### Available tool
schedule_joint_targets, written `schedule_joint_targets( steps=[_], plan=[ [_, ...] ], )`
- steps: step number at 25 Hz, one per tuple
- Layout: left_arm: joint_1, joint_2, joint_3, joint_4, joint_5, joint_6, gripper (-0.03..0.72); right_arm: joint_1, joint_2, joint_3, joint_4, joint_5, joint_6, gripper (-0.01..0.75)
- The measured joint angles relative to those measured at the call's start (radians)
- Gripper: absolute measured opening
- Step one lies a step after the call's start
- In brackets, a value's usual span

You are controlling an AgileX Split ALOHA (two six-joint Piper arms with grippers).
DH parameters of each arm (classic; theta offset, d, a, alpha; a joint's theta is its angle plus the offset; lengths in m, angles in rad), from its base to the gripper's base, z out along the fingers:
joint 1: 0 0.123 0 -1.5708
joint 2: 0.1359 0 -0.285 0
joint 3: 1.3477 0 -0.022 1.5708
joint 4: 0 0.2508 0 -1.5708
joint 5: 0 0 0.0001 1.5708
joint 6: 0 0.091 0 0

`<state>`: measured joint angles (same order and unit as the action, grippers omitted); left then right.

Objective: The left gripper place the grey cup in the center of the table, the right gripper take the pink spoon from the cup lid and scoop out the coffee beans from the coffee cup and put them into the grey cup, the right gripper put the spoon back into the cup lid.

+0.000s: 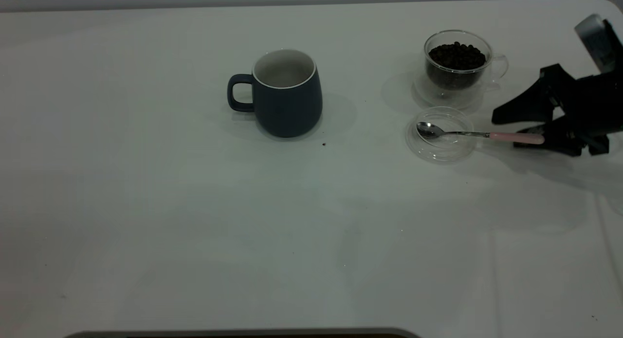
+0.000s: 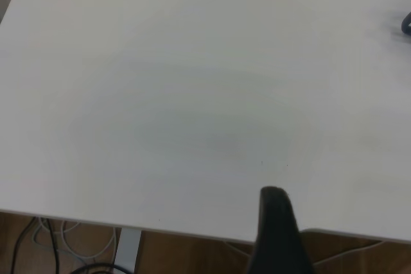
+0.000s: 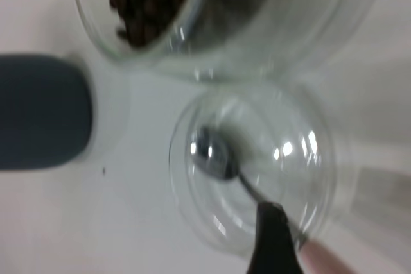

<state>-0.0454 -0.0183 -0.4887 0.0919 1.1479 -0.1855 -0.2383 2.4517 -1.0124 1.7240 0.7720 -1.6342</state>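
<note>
One spoon handle, pointing straight at the right gripper

Only the right gripper (image 1: 528, 126) is at work. It sits low over the table (image 1: 194, 206) at the right edge, and its two black fingers (image 1: 518, 110) are spread apart, one on the far side and one on the near side of the handle end of the pink spoon (image 1: 479, 134). As far as I can see the fingers do not press the handle yet; the near one is very close to the pink tip, so contact there cannot be excluded.

The spoon lies almost left to right. Its metal bowl rests inside the cup lid (image 1: 440, 150) and its pink handle goes out over the lid rim to the right, toward the gripper. So the long axis of the spoon runs between the open fingers, and closing them across the handle is, in my judgement, the coming move.

The coffee cup (image 1: 457, 65) with the coffee beans (image 1: 457, 55) stands just beyond the lid, on the far side. The grey cup (image 1: 287, 92) stands upright well to the left, near the middle of the table, with its handle to the left, so the first step looks done.

In the left wrist view only one dark finger (image 2: 279, 235) over bare table shows, and I cannot tell how far that gripper is open
</note>
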Motion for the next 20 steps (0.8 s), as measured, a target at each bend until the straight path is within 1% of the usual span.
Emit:
schedule_joint_targets(
  steps=[6, 10, 12, 14, 16, 18, 20],
  plan=[
    [0.0, 0.0, 0.0, 0.0, 0.0, 0.0, 0.569, 0.0, -0.018, 0.0, 0.065, -0.057, -0.129, 0.576],
    [0.0, 0.0, 0.0, 0.0, 0.0, 0.0, 0.569, 0.0, -0.116, 0.022, 0.048, -0.148, -0.145, 0.576],
    [0.0, 0.0, 0.0, 0.0, 0.0, 0.0, 0.569, 0.0, -0.215, 0.042, 0.002, -0.233, -0.135, 0.576],
    [0.0, 0.0, 0.0, 0.0, 0.0, 0.0, 0.569, 0.001, -0.33, 0.069, -0.079, -0.326, -0.053, 0.576],
    [0.0, 0.0, 0.0, 0.0, 0.0, 0.0, 0.569, 0.006, -0.48, 0.112, -0.201, -0.401, 0.088, 0.576],
    [0.0, 0.0, 0.0, 0.0, 0.0, 0.0, 0.569, 0.012, -0.634, 0.163, -0.389, -0.401, 0.291, 0.576],
    [0.0, 0.0, 0.0, 0.0, 0.0, 0.0, 0.569, 0.019, -0.807, 0.212, -0.645, -0.324, 0.512, 0.576]
  ],
)
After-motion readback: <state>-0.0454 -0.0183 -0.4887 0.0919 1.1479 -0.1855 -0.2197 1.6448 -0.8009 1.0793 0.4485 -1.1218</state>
